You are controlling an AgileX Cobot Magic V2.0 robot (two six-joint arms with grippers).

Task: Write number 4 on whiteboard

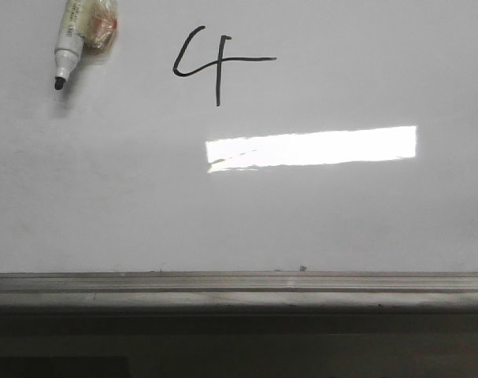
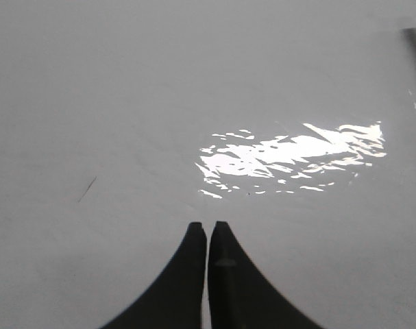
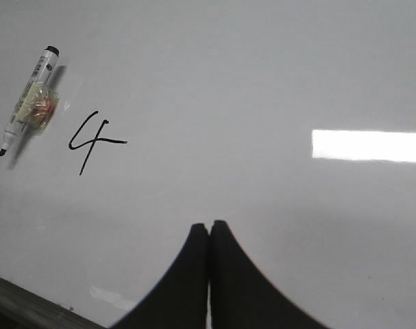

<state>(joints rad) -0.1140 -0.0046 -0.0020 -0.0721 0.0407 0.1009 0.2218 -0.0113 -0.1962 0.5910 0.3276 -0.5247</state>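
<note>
A black hand-drawn number 4 stands on the whiteboard in the front view; the right wrist view shows the same number 4 on the whiteboard. A white marker with a black tip lies uncapped on the board, left of the number, and appears as the marker in the right wrist view. My right gripper is shut and empty, away from marker and number. My left gripper is shut and empty over bare whiteboard. Neither gripper shows in the front view.
A grey metal tray rail runs along the board's lower edge, its corner visible in the right wrist view. A bright rectangular light reflection lies below the number. A short thin dark mark sits on the board.
</note>
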